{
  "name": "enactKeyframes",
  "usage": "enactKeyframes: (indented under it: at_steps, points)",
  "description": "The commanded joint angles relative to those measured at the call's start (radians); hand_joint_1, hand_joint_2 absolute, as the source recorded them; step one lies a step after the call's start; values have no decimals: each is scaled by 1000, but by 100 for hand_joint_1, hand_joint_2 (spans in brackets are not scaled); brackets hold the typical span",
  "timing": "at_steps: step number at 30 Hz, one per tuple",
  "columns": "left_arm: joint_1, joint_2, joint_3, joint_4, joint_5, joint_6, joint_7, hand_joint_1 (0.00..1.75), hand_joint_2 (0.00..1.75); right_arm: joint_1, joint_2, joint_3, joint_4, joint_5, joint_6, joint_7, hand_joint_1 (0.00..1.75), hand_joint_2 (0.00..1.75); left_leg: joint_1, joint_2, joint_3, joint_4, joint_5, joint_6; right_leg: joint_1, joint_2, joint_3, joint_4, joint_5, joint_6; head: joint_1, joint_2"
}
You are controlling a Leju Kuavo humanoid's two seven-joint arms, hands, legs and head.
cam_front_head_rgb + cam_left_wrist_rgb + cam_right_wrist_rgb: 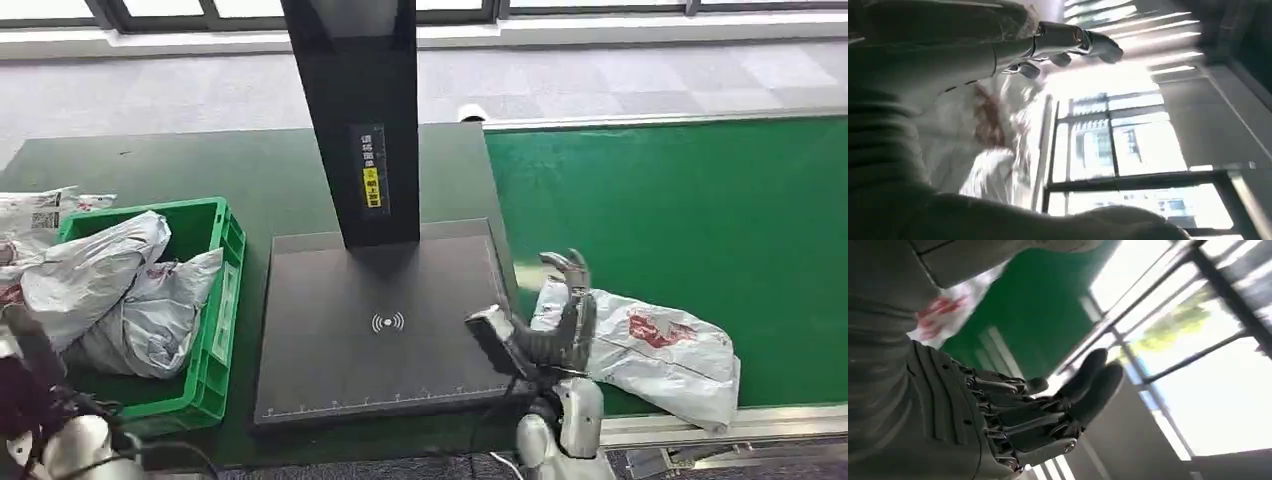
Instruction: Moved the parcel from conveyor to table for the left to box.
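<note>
Right hand [545, 325] hovers empty, fingers apart, beside the parcel [650, 355] at the conveyor [700, 200] near edge. Grip its bunched end firmly; left hand is open.

Dark green table [150, 165] carrying a green crate [215, 340] and a black scanner base [380, 330], bright green conveyor [680, 200] beside it, white parcel [650, 350] lying on the conveyor

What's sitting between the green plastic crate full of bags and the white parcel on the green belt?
In the head view, the dark flat scanner platform with its black upright post, and the robot's raised right hand by the parcel.
</note>
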State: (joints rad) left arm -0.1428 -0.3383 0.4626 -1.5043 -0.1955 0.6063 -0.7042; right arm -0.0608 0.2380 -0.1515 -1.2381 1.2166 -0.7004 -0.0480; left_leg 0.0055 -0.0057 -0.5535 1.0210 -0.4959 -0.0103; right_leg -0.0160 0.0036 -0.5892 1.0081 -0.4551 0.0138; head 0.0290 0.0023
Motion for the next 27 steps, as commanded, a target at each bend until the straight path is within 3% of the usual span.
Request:
enactKeyframes:
  at_steps: [1, 11, 27]
  points:
    - [131, 84, -513, -70, 38, -6, 6, 0, 175, -90, 64, -463, 260, 57, 2, -117, 0, 175, -2, -9, -1, -3, 2, 2, -2, -9, 4, -2, 0, 1, 0, 0]
    - [149, 84, -524, -82, 32, 7, 6, 0, 175, -97, 58, -499, 284, 59, 2, -129, 0, 175, -1, -1, 2, -4, 0, 1, 0, -1, 2, -3, 0, 1, 0, 0]
    - [159, 84, -527, -88, 33, 10, 6, 0, 175, -106, 49, -499, 322, 64, 2, -114, 0, 175, -1, -1, 1, -4, 0, 1, -1, -1, 1, -2, -1, 1, 0, 0]
